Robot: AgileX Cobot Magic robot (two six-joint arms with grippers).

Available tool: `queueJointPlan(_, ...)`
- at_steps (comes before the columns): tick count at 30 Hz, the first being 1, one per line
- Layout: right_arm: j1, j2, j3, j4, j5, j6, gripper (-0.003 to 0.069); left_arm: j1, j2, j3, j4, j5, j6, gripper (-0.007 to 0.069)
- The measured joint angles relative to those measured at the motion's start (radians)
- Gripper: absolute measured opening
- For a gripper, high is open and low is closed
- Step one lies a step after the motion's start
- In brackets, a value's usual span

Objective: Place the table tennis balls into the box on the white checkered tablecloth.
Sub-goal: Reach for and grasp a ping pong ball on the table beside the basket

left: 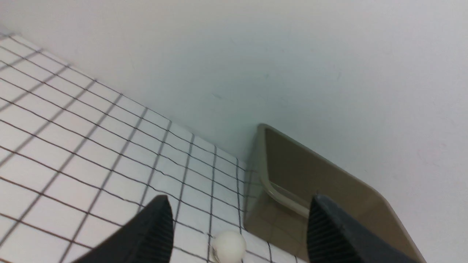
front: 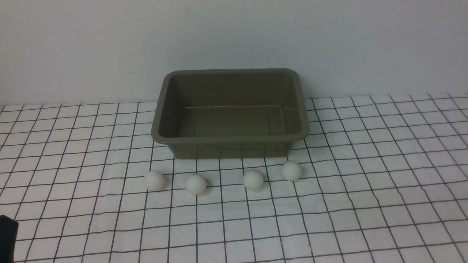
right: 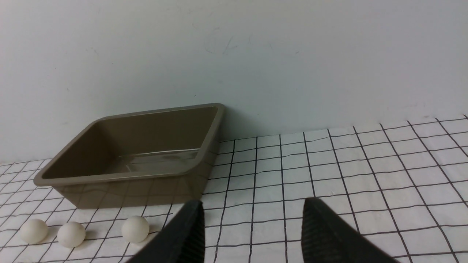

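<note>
Several white table tennis balls lie in a loose row on the white checkered tablecloth (front: pixel 365 182), just in front of the box: one at the left end (front: pixel 154 180), two in the middle (front: pixel 196 183) (front: pixel 253 180), one at the right end (front: pixel 291 170). The olive-grey box (front: pixel 230 138) stands empty against the wall. My left gripper (left: pixel 240 199) is open and holds nothing; a ball (left: pixel 228 246) lies ahead of its fingers beside the box (left: pixel 281 197). My right gripper (right: pixel 253 201) is open over bare cloth, right of the box (right: pixel 120 177) and three balls (right: pixel 135 229).
A plain pale wall rises directly behind the box. A dark part of my left arm (front: pixel 7 237) shows at the bottom left corner of the front view. The cloth is slightly wrinkled.
</note>
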Motion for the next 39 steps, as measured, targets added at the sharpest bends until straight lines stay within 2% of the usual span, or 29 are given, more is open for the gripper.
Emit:
queueJointPlan(5, 0.000, 0.000, 0.000, 0.057, 0.004, -0.092, 0.0335, 0.000, 0.004, -0.138, -0.018, 0.213, 0.082, 0.0447)
queueJointPlan(13, 0.000, 0.000, 0.000, 0.209, 0.011, -0.233, 0.0335, 0.000, 0.209, -0.338, -0.017, 0.418, 0.366, 0.0447)
queueJointPlan(17, 0.000, 0.000, 0.000, 0.269, 0.011, -0.313, 0.0335, 0.000, 0.416, -0.418, -0.014, 0.437, 0.481, 0.0447)
queueJointPlan(21, 0.000, 0.000, 0.000, 0.299, 0.019, -0.397, 0.0335, 0.000, 0.602, -0.493, -0.025, 0.467, 0.677, 0.0464)
queueJointPlan(27, 0.000, 0.041, 0.000, 0.334, 0.041, -0.425, 0.0335, 0.000, 0.868, -0.590, -0.163, 0.474, 0.934, 0.0528)
queueJointPlan(30, 0.000, 0.103, 0.000, 0.355, 0.041, -0.447, 0.0335, 0.000, 0.934, -0.614, -0.194, 0.474, 0.977, 0.0533)
queueJointPlan(39, 0.000, 0.487, -0.023, 0.443, -0.037, -0.694, 0.0335, -0.001, 1.138, -0.718, -0.245, 0.473, 1.075, 0.0534)
